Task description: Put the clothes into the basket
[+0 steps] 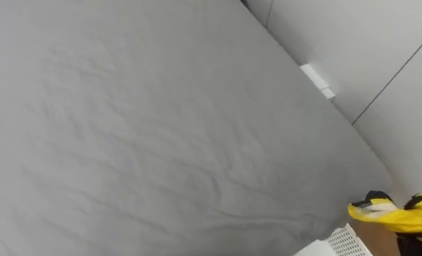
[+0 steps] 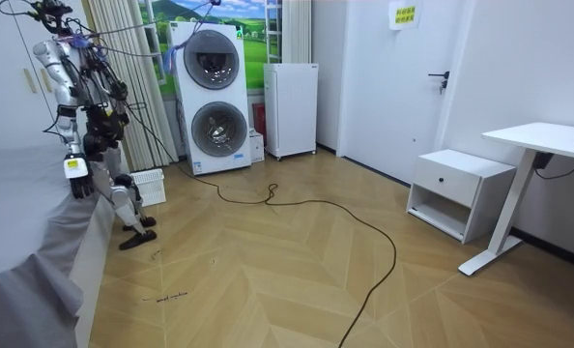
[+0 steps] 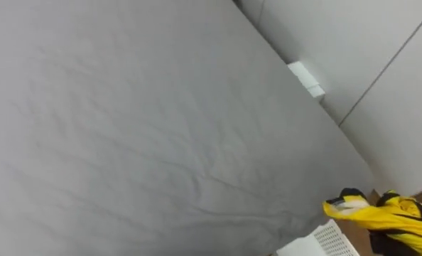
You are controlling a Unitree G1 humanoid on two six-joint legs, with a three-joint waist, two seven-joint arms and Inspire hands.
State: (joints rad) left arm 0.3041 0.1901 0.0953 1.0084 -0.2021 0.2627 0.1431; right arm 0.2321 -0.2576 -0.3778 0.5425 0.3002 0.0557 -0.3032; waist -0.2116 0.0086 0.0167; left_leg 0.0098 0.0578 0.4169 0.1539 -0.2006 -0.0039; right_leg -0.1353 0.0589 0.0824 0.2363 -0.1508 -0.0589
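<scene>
Robot stands at edge of grey bed (image 2: 16, 222), room view's left. Left hand (image 2: 77, 186) hangs by bed at 9 o'clock; can't tell if fingers are curled. White basket (image 2: 149, 186) on floor beside legs. Eye views: yellow garment (image 1: 399, 213) at 4 o'clock, next to basket corner.

a crumpled yellow garment (image 3: 390, 219) with black and white patches bunches beyond the corner of the bed (image 3: 126, 128), perhaps hanging rather than lying. just beside and below it shows a corner of the white slatted basket (image 3: 333, 239), upright.
</scene>
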